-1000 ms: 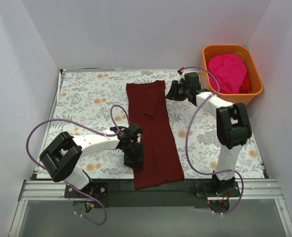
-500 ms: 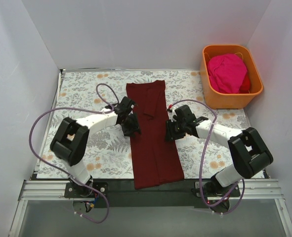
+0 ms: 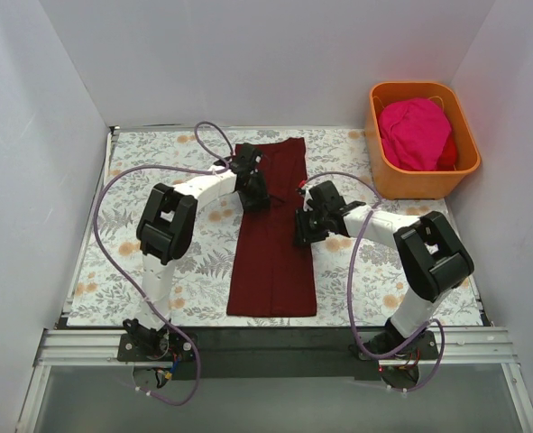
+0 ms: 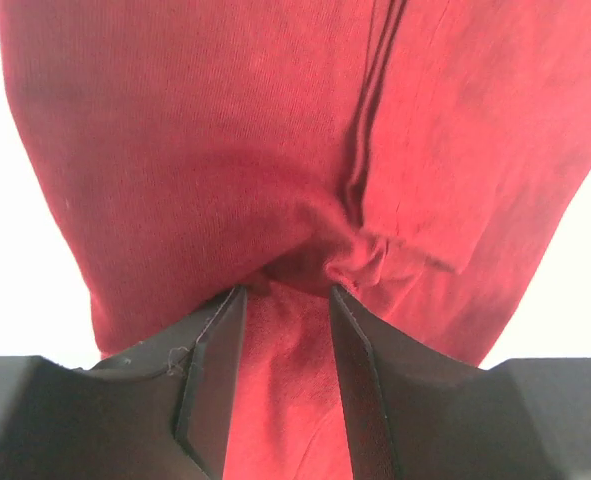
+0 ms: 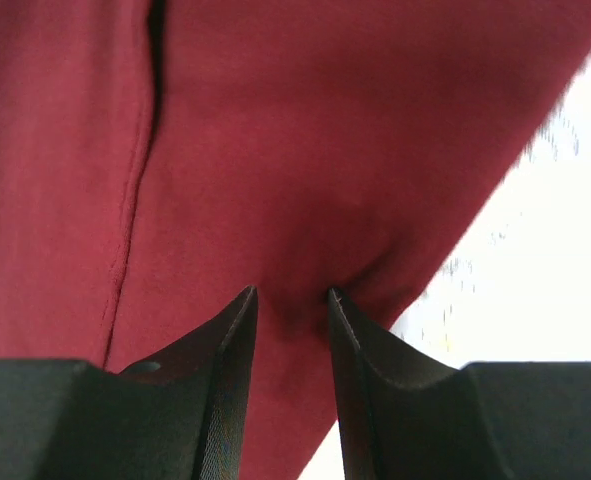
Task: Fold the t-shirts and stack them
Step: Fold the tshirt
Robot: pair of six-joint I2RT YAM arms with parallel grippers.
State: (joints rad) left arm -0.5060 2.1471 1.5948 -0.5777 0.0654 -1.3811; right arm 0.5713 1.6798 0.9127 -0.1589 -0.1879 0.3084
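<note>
The dark maroon cloth t-shirt (image 3: 272, 234), folded into a long narrow strip, lies lengthwise down the middle of the flower-patterned tablecloth (image 3: 149, 180), its far end near the back wall. My left gripper (image 3: 251, 188) pinches a bunched fold of that cloth on the strip's left edge near the far end; the left wrist view shows the fabric puckered between my fingers (image 4: 215, 385). My right gripper (image 3: 304, 225) is closed on the right edge about midway, cloth drawn in between its fingers (image 5: 230, 375). The bright magenta-pink t-shirt (image 3: 415, 133) sits crumpled in the orange plastic tub (image 3: 421, 180) at the far right corner, unfolded. I judge the step in hand to be the lengthwise fold of the maroon strip. Next, both grips should let go of the strip, leaving it laid flat at full length.
</note>
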